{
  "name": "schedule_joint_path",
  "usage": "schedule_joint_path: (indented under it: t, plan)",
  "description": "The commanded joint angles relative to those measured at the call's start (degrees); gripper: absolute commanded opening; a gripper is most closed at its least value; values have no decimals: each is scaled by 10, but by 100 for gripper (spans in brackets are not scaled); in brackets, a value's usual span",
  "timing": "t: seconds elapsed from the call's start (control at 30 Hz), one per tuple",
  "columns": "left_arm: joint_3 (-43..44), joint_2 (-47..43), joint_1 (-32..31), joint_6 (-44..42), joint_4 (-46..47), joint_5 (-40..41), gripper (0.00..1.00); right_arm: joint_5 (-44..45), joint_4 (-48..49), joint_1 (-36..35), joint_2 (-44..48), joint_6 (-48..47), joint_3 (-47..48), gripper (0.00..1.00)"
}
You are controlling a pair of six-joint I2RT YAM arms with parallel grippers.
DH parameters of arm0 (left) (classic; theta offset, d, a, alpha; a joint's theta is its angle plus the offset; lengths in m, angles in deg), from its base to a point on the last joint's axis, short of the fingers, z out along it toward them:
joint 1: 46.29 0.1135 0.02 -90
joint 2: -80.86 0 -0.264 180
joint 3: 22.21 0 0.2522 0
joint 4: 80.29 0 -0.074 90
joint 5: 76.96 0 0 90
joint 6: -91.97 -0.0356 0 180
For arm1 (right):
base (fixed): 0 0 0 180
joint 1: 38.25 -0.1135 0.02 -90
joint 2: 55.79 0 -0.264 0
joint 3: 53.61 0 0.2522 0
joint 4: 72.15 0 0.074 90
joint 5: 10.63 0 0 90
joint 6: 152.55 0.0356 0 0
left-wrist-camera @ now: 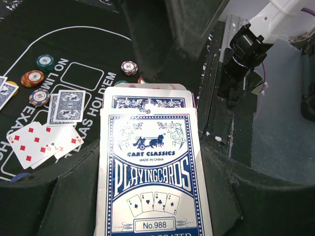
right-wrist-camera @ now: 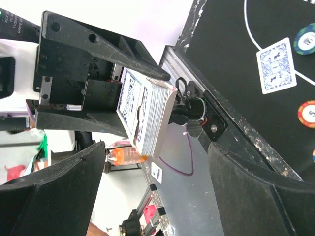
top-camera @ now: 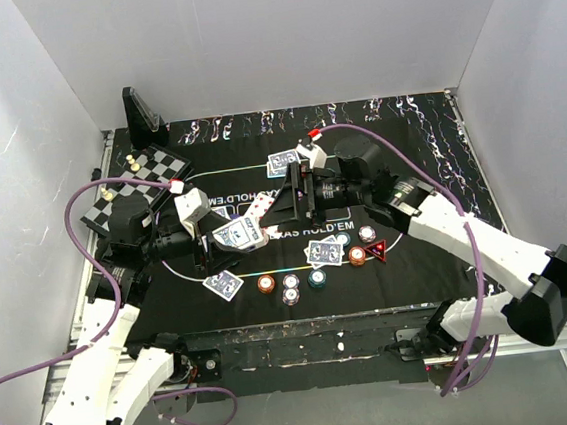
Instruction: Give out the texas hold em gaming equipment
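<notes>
Black desk (top-camera: pixel 429 158): left gripper (top-camera: pixel 224 238) pinches blue-and-white cardboard playing-card box (top-camera: pixel 242 233) mid-air, deck (right-wrist-camera: pixel 153 115) protruding. Right gripper (top-camera: pixel 285 202) spread, facing it. Risk: grabbing several cards at once, or yanking box loose, spilling deck.

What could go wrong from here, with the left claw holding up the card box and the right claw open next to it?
1. The cards stick out of the card box in the left claw as a thick stack; the open right claw may pinch several, or the box flap, instead of one.
2. Face-up cards and poker chips lie close by on the mat; a slipped card or low claw could scatter them.
</notes>
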Motion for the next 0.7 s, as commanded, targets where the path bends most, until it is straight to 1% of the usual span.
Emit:
schedule_joint_path:
  t: [0.0,0.13,0.2,0.27,0.43,0.53,0.67]
  plan:
    - [14,-6,-2,9,20,-12,0,-84,181,1,-20,65,-12,91]
    - [17,-5,-2,13,22,-12,0,-105,232,0,-51,101,-13,91]
    - [18,-5,-2,13,23,-9,0,-114,260,-4,-64,124,-13,89]
    - [19,-5,-3,12,23,-6,0,-118,273,-11,-74,134,-12,84]
    - [35,2,-2,4,29,5,0,-119,280,-23,-92,152,-21,65]
    - [47,17,-2,7,26,-7,0,-114,282,-28,-95,157,-23,59]
    - [45,12,-2,5,26,-4,0,-104,290,-31,-97,165,-24,49]
